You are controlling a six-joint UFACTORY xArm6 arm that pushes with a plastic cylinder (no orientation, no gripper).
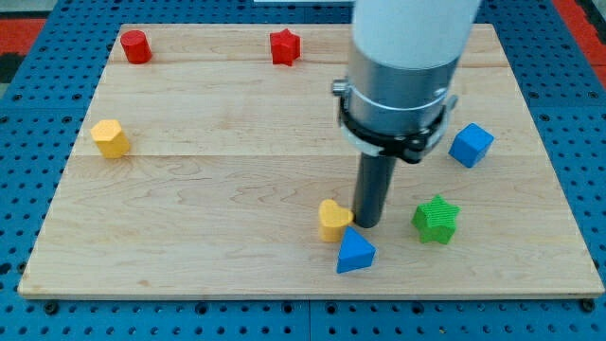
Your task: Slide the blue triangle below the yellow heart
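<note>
Blue triangle (355, 253) sits lower centre, just below-right of yellow heart (332, 219), our tip (366, 224) beside both; no jaws on this rod, and we judge only a small leftward nudge remains.

board (189, 189) | red cylinder (135, 45) | red star (284, 46) | yellow hexagon (110, 138) | yellow heart (333, 220) | blue triangle (354, 253) | green star (436, 219) | blue cube (471, 145)

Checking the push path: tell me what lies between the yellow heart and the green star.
In the camera view, only my tip stands between the yellow heart and the green star, beside the heart.
</note>
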